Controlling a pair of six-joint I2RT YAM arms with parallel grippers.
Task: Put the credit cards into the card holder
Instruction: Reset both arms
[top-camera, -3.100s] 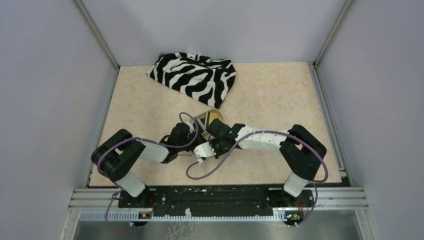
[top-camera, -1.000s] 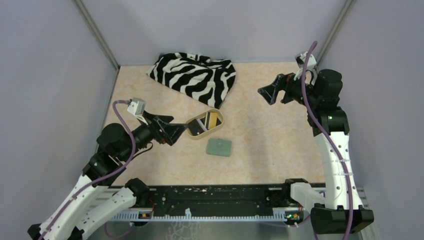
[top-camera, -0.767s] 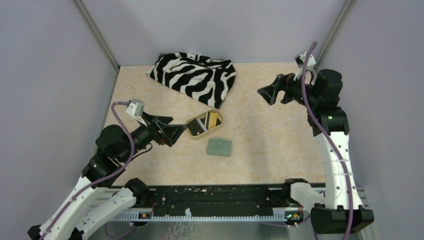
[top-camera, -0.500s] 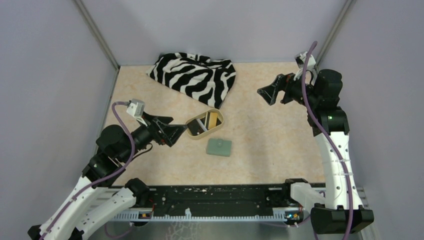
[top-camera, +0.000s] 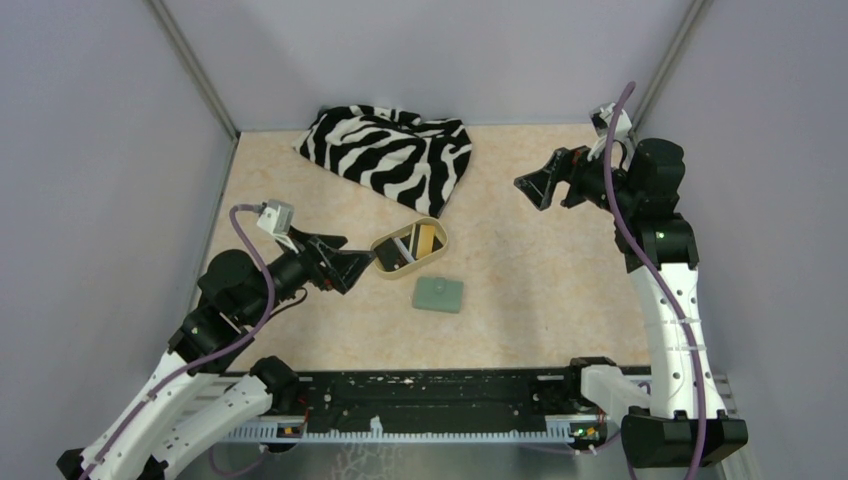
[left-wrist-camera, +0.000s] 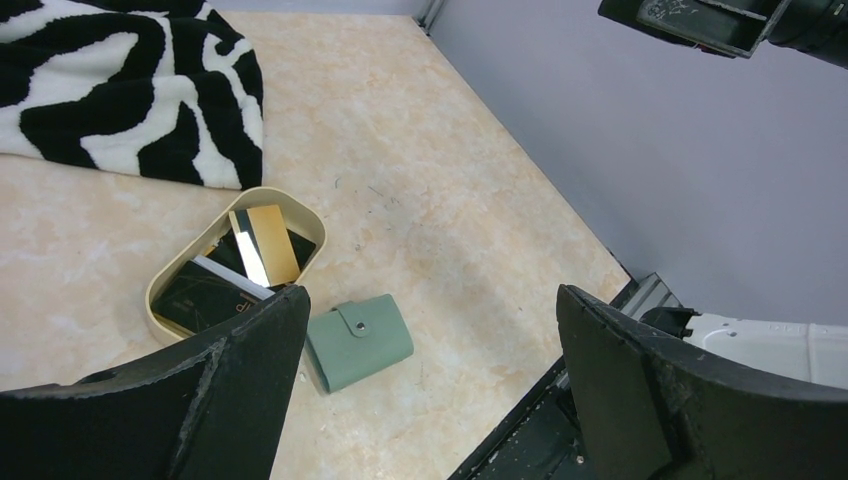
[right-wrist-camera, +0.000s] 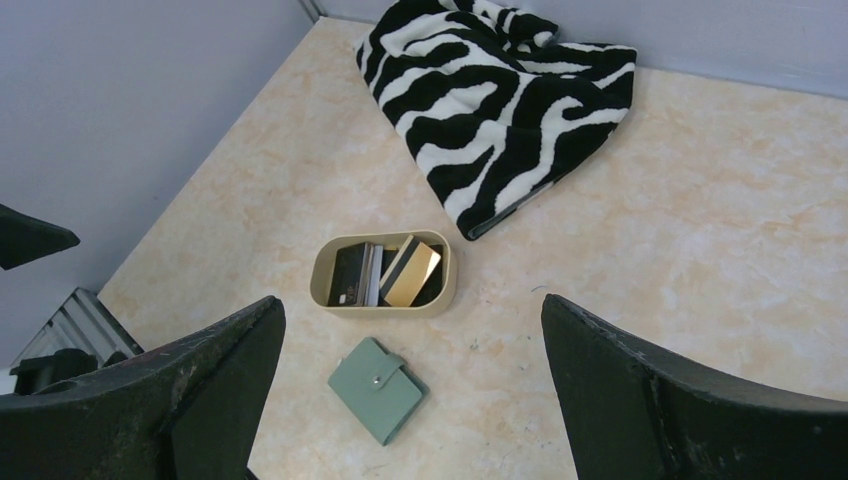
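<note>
- Top view clock, 12 = far wall.
- Credit cards (right-wrist-camera: 390, 272) – all in the tan oval dish (right-wrist-camera: 385, 306), near the table's middle, a little toward 9 o'clock. Black, gold and pale striped ones lean on edge against each other; exact count unclear.
- Card holder (right-wrist-camera: 376, 389) – green, folded shut with the snap tab on top, flat on the table (top-camera: 540, 280). It lies at about 5 o'clock of the dish, just beside it and not touching. No card in it or on it.
- Left gripper (top-camera: 352, 258) – at 9 o'clock of the dish, tips pointing at it and raised well above it, not touching. Jaws spread wide, nothing between them. Its wrist view shows dish and card holder through the gap between the fingers.
- Right gripper (top-camera: 535, 180) – raised toward 2 o'clock of the table, well apart from dish and card holder. Jaws wide apart, empty. Its wrist camera looks down on dish, card holder and cloth.
- Zebra-striped cloth (top-camera: 390, 155) – bunched at 11–12 o'clock by the far wall, near corner close to the dish, apart from it.
</note>
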